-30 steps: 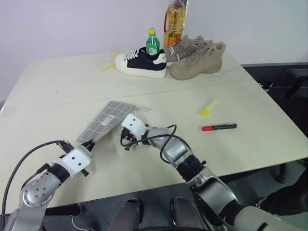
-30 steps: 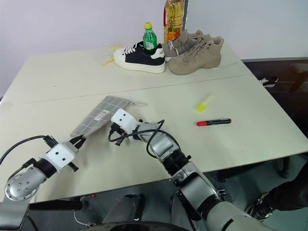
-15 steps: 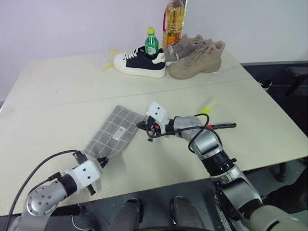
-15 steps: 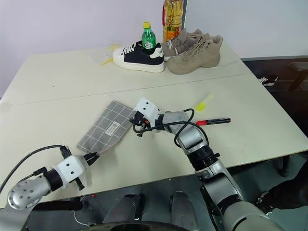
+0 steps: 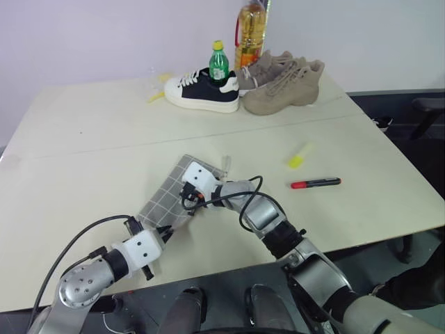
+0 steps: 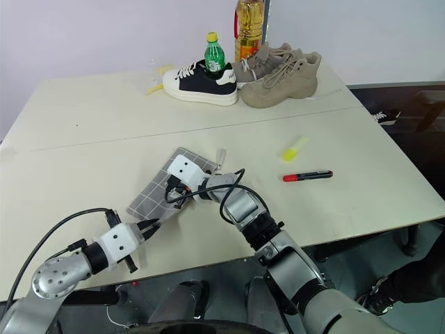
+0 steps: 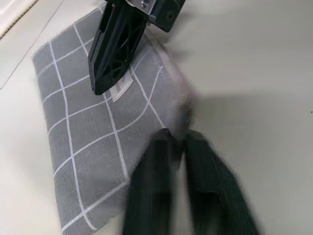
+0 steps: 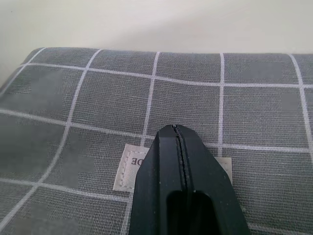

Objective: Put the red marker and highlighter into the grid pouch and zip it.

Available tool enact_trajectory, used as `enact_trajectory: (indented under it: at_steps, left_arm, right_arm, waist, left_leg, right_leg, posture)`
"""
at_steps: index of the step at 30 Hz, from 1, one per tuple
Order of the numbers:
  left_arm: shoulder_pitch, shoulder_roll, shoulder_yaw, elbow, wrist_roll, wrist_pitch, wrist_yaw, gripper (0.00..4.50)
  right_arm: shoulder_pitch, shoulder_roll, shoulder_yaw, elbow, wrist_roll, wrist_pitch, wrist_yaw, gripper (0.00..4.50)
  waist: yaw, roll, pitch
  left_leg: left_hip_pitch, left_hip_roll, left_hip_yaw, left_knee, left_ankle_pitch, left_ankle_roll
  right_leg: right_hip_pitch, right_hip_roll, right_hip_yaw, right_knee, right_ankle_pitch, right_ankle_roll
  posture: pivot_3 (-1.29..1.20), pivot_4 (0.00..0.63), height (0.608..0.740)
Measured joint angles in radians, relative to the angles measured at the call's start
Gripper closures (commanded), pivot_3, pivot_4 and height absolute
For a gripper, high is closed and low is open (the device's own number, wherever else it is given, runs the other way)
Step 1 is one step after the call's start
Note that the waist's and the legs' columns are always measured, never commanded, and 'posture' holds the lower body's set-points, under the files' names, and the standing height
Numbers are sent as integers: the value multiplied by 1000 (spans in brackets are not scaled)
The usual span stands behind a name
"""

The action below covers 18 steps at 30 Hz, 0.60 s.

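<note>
Lay flat mid-table: grid pouch [image 5: 169, 195], zipper shut. Pressed closed on label: right gripper [image 8: 179, 147], holding nothing. Sat at near corner: left gripper [image 7: 176, 142], grip unclear. Lay well right, outside: red marker [image 5: 316, 184], highlighter [image 5: 298, 156]. Best pinned pouch firmly before pulling tab.

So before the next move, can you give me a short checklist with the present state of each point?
1. Pouch lies flat on the table: ok.
2. Right tool shut, tip over the pouch's white label: ok.
3. Left tool at the pouch's near corner; whether it grips: cannot tell.
4. Pouch unzipped for loading: cannot tell.
5. Red marker in pouch: not ok, lies on the table.
6. Highlighter in pouch: not ok, lies on the table.
</note>
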Motion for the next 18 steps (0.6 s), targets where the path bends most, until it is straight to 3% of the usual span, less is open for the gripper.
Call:
enact_trajectory:
  at_steps: [5,11,14,18]
  left_arm:
    - [-49,16,-12,34,72,-67,26,17]
    - [-131,16,-48,107,135,-152,59,17]
    - [-141,8,-50,131,140,-182,69,874]
    - [-137,0,-50,138,132,-200,73,2929]
  right_arm:
    - [3,7,-2,0,-4,6,-11,4500]
    - [12,15,-4,-12,-4,20,-22,4500]
    - [18,15,-4,-21,-5,25,-28,4500]
    - [28,14,-5,-35,-5,27,-36,4500]
  waist:
    - [1,0,0]
    - [-1,0,-1]
    - [-2,1,-1]
    - [0,0,-1]
  left_leg:
    - [1,0,0,0,0,0]
    - [1,0,0,0,0,0]
    - [1,0,0,0,0,0]
    - [0,0,0,0,0,0]
  right_leg:
    - [0,0,0,0,0,0]
    - [0,0,0,1,1,2]
    - [0,0,0,1,1,2]
    - [0,0,0,1,1,2]
  posture:
    - [0,150,740]
    - [0,150,740]
    - [0,150,740]
    - [0,150,740]
